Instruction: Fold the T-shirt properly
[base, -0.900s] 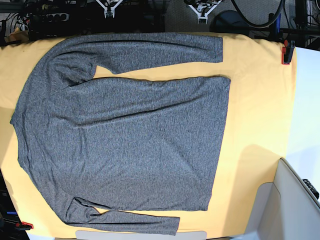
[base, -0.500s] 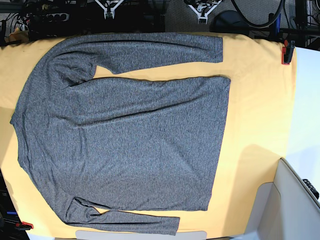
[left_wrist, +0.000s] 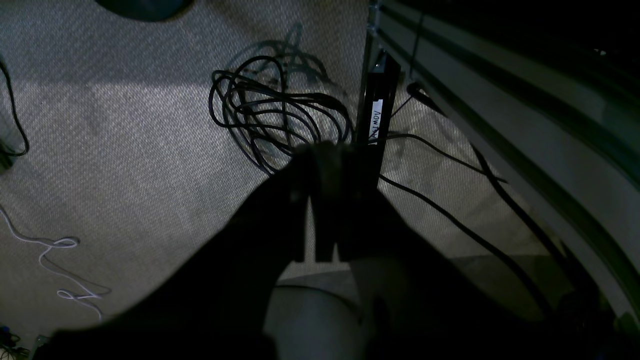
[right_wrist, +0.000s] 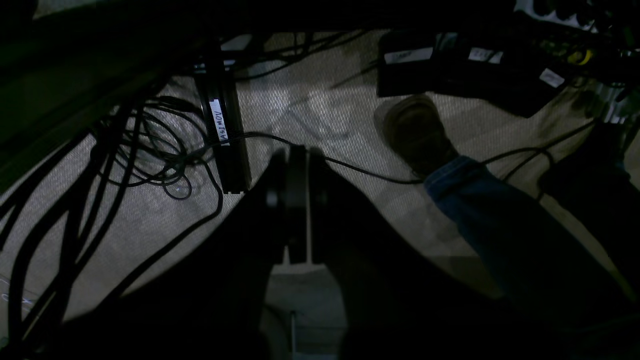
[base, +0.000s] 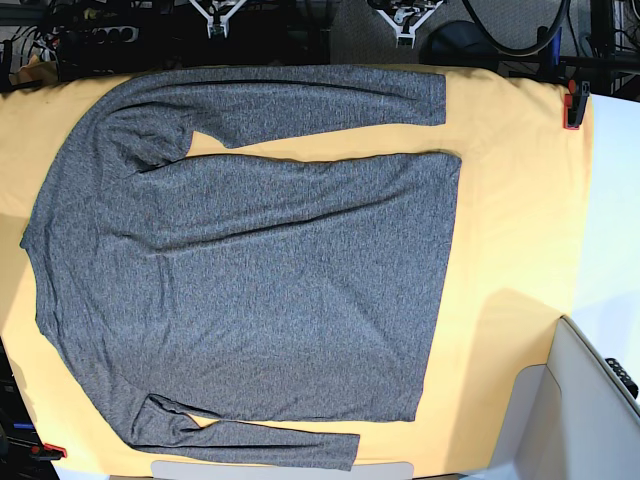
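The T-shirt (base: 250, 270) lies spread flat on the yellow-orange table cloth (base: 520, 220), neck end to the left and hem to the right. One long sleeve (base: 320, 100) runs along the far edge and the other (base: 250, 440) along the near edge. Both arms are parked beyond the far edge of the table, away from the shirt. In the base view only their white tips show: my left gripper (base: 400, 25) and my right gripper (base: 215, 18). In the wrist views, my left gripper (left_wrist: 325, 150) and my right gripper (right_wrist: 295, 150) hang over the floor, jaws together and holding nothing.
Red clamps (base: 574, 105) (base: 52, 450) pin the cloth at two corners. A pale grey box (base: 590, 400) stands at the near right. On the carpet below the arms lie coiled cables (left_wrist: 270, 115), a labelled black block (left_wrist: 375, 120), and a person's shoe (right_wrist: 415, 130).
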